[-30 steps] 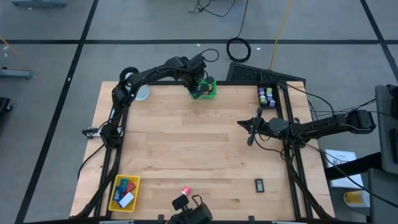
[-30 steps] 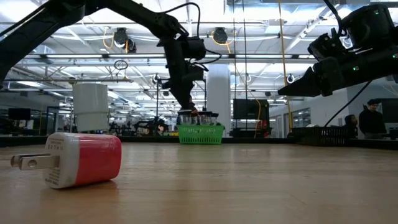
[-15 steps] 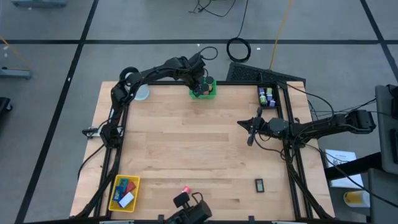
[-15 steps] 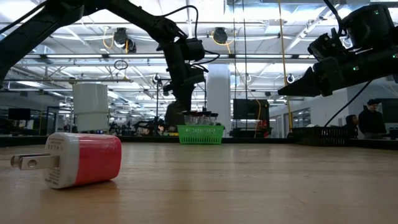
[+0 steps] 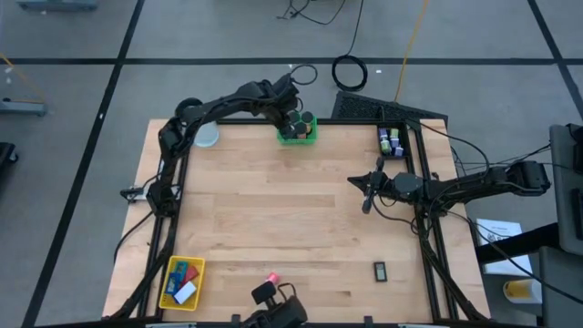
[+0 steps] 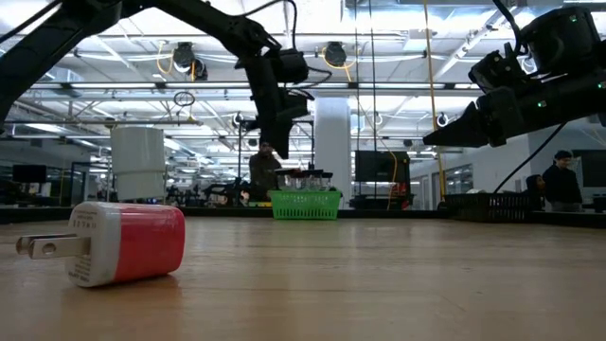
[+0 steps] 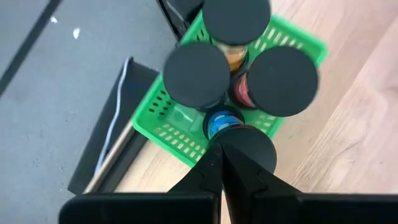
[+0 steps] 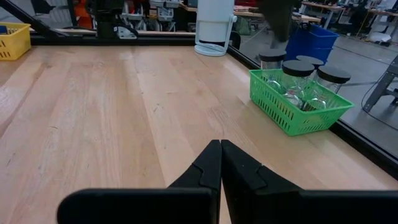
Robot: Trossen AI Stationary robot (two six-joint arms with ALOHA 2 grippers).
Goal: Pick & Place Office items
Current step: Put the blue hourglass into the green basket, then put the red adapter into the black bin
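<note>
High view showed the left gripper (image 5: 293, 111) hanging over the green mesh basket (image 5: 311, 137) at the upper centre of the frame, at the table's far edge. Its fingers were pressed together with nothing between them. In the left wrist view the closed tips sat directly above the black-lidded jars (image 7: 196, 74) packed upright in that basket, four lids in a tight cluster, the nearest one just under the fingertips.

The right gripper (image 5: 366, 202) waited right of centre, above bare wood, jaws likewise shut and empty; its wrist view looked across the table (image 8: 93, 112) toward the same basket.

The loose office items lay well away from both claws. The red-and-white plug adapter (image 5: 271, 277) sat at the lower centre of the high view, lying on its side, with its prongs pointing to the frame's left in the low view. A small dark item (image 5: 380, 270), too small to identify with confidence, lay at lower right. The yellow basket (image 5: 168, 282) at lower left held red, blue and white pieces, and a dark tray (image 5: 402, 141) at upper right held purple and green bits.

The right arm looked nearer to the dark item and the adapter; the left would have to cross the whole table to reach either.
</note>
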